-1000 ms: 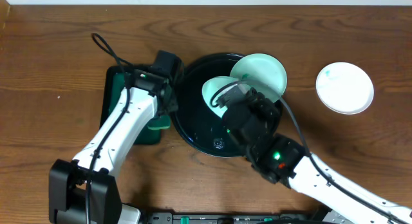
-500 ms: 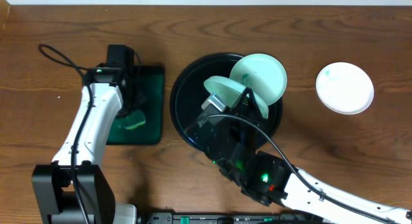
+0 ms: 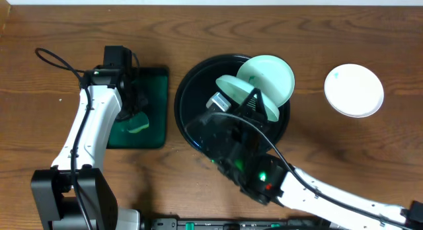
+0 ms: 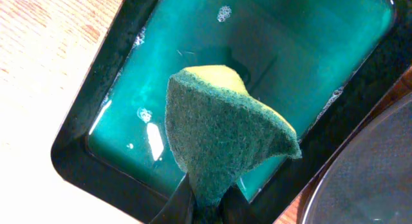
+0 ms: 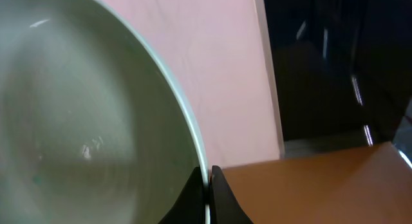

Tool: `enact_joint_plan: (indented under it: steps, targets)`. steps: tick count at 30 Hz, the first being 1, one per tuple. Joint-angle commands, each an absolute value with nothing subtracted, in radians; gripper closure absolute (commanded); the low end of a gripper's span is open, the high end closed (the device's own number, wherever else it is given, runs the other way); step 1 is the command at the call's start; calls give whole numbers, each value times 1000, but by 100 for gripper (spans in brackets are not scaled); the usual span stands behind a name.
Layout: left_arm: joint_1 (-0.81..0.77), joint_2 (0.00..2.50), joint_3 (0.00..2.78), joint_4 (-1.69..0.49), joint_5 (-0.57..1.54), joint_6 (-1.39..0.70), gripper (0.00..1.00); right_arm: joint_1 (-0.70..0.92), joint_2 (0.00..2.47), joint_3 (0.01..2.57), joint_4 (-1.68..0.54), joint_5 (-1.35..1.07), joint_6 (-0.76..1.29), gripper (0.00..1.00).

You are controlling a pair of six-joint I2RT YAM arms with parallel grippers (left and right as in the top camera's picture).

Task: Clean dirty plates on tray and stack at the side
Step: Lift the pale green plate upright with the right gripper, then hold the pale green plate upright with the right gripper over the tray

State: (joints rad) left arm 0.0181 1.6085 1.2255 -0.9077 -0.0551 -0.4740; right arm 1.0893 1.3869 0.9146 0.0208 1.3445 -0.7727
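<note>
Over the large black tray (image 3: 188,117), my right gripper (image 3: 251,101) is shut on the rim of a pale-mint plate (image 3: 230,91) and holds it up, tilted on edge. In the right wrist view the plate (image 5: 84,121) fills the left side, its rim pinched between the fingertips (image 5: 207,185). A second plate (image 3: 268,76) rests at the tray's far right. A third white plate (image 3: 354,90), with a small teal smear, lies on the table at the right. My left gripper (image 4: 209,208) is shut on a green sponge (image 4: 225,137) above the green water tray.
The rectangular dark green tray (image 3: 157,81) with soapy water (image 4: 290,50) sits left of the black tray, whose rim (image 4: 360,179) nearly touches it. My left arm (image 3: 89,134) crosses the table's left side. The right arm (image 3: 310,193) comes in from the bottom right.
My left arm has swung left from the black tray's edge to the green tray, carrying the sponge. The right arm has shifted left and up with the tilted plate.
</note>
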Motion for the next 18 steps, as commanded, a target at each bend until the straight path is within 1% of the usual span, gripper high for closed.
enact_joint_plan:
  steps: [1, 3, 5, 6, 9, 10, 13, 15, 17, 18]
  targets:
    - [21, 1610, 1232, -911, -55, -449, 93, 1098, 1415, 933, 34, 1408, -702, 99]
    - [21, 1610, 1232, -910, -55, -447, 93, 1064, 1416, 933, 23, 1362, -636, 99]
    - [21, 1610, 1232, -911, -54, -446, 93, 1022, 1418, 933, 44, 1376, -545, 99]
    - [21, 1610, 1232, -912, -52, -446, 93, 1029, 1417, 935, 46, 1393, -516, 99]
    - [21, 1610, 1232, -911, -52, -446, 93, 1066, 1418, 935, 29, 1353, -509, 99]
    - [21, 1610, 1232, -911, -52, -446, 93, 1056, 1418, 935, 17, 1316, -505, 99]
    - [21, 1610, 1232, -912, -51, -446, 93, 1017, 1421, 935, 22, 1320, -448, 99]
    - [21, 1610, 1232, -912, -51, -446, 93, 1056, 1419, 935, 5, 1304, -409, 99]
    - [21, 1610, 1232, -908, -51, -446, 93, 1085, 1419, 935, -35, 1248, -290, 99]
    - [21, 1610, 1232, -907, -51, -446, 93, 1087, 1419, 935, -72, 1206, -184, 99]
